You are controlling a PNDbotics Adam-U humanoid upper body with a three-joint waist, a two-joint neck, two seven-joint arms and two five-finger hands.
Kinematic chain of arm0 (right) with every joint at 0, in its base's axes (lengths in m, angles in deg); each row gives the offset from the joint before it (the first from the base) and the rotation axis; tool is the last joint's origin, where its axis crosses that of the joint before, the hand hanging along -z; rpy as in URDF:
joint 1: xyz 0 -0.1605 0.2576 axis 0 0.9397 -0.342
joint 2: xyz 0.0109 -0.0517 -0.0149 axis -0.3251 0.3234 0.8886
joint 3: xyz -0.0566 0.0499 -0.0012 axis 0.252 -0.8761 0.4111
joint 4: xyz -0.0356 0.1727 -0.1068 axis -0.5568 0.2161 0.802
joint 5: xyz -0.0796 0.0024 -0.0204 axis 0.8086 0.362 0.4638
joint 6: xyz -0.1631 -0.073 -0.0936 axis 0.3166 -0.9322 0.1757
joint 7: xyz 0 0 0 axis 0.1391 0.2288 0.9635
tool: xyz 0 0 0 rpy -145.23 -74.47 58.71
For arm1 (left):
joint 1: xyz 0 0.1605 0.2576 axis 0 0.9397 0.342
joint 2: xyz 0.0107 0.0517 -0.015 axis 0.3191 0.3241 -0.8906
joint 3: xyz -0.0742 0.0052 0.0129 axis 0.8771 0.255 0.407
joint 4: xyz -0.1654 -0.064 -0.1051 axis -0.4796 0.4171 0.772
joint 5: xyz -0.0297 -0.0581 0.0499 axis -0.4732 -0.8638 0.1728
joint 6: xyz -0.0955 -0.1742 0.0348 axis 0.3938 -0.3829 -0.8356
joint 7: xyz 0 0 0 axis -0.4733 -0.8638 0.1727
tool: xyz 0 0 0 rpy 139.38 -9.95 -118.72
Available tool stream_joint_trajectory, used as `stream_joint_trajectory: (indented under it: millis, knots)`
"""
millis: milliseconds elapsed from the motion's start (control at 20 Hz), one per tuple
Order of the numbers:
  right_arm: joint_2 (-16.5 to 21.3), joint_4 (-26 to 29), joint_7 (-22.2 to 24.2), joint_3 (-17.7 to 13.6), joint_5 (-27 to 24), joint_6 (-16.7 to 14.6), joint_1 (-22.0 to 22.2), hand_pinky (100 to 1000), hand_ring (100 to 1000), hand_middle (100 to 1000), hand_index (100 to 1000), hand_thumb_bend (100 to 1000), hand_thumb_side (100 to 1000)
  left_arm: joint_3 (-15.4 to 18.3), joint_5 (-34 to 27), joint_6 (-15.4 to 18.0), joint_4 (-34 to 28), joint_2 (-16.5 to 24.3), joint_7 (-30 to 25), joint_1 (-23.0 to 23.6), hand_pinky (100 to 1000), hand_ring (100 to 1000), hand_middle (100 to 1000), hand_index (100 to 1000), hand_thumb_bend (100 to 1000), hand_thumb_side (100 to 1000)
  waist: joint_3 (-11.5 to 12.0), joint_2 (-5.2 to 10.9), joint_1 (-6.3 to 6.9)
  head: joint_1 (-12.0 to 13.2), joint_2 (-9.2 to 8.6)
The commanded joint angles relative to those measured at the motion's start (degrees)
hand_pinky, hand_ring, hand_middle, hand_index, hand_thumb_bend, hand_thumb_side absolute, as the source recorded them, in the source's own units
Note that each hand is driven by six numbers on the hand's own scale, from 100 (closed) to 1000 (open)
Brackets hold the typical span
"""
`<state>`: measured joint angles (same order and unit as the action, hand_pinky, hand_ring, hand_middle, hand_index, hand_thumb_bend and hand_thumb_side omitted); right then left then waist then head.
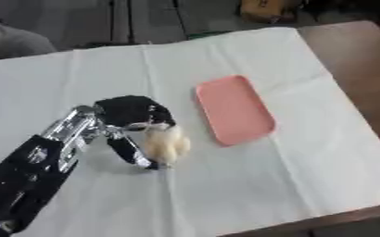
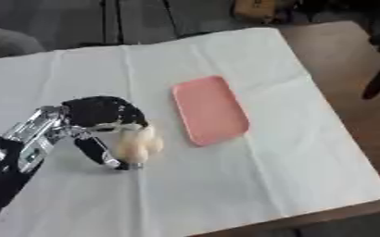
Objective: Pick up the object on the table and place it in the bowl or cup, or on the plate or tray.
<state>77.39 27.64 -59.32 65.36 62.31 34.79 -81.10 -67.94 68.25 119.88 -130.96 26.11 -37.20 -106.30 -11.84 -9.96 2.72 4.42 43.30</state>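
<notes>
Curling its fingers around a pale cream, lumpy soft object [image 1: 166, 144], the left hand [image 1: 133, 115] holds it just beside a pink rounded rectangular tray [image 1: 235, 110] on the white-clothed surface [image 1: 290, 176].

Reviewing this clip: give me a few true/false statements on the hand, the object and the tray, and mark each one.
1. The left robot hand has its fingers curled round a pale yellowish object. True.
2. The object already lies on the pink tray. False: it is in the hand, to the left of the tray, apart from it.
3. The tray lies on a white cloth that covers most of the table. True.
4. The tray holds several items. False: nothing shows on it.
5. The right robot hand is grasping the tray. False: no right hand touches the tray.
</notes>
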Motion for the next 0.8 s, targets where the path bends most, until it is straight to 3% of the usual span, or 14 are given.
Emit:
stream_joint_trajectory:
  millis: [50, 200, 250, 450, 600, 800]
  knots:
    - [0.7, 0.5, 0.2, -0.2, -0.2, -0.1, -0.5, 377, 388, 751, 687, 100, 701, 0.4, 2.8, 0.1, -0.3, 0.2, 2.0, -1.6, 858, 839, 781, 874, 709, 545, -0.1, 0.87, -0.17, 0.0, -0.38]
    - [0.7, 0.5, 0.2, -0.2, -0.2, -0.1, -0.5, 377, 388, 751, 687, 100, 701, 0.2, 5.4, 0.3, 0.3, -0.1, 4.3, -1.7, 856, 836, 774, 865, 718, 529, -0.1, 0.87, -0.16, 0.0, -0.43]
    - [0.7, 0.5, 0.2, -0.2, -0.2, -0.1, -0.5, 377, 388, 751, 687, 100, 701, 0.4, 6.3, 0.2, 0.3, -0.3, 5.3, -2.0, 832, 796, 704, 801, 771, 423, -0.2, 0.89, -0.16, 0.0, -0.40]
    - [0.7, 0.5, 0.3, -0.2, -0.2, 0.0, -0.5, 377, 388, 751, 687, 100, 702, 0.7, 10.9, -1.2, 1.2, -1.1, 11.7, -2.6, 805, 760, 622, 728, 796, 428, -0.3, 0.90, -0.12, 0.0, -0.44]
    - [0.7, 0.5, 0.3, -0.1, -0.2, 0.0, -0.5, 377, 387, 751, 687, 100, 702, 0.6, 13.7, -1.5, 2.6, -1.5, 15.3, -3.1, 802, 760, 615, 720, 802, 440, -0.4, 0.92, -0.06, 0.0, -0.44]
    - [0.6, 0.4, 0.4, -0.1, -0.2, 0.0, -0.5, 377, 387, 751, 687, 100, 702, 1.0, 15.0, -1.5, 4.5, -1.9, 17.2, -3.1, 795, 747, 602, 703, 735, 427, -0.4, 0.93, -0.03, -0.1, -0.37]
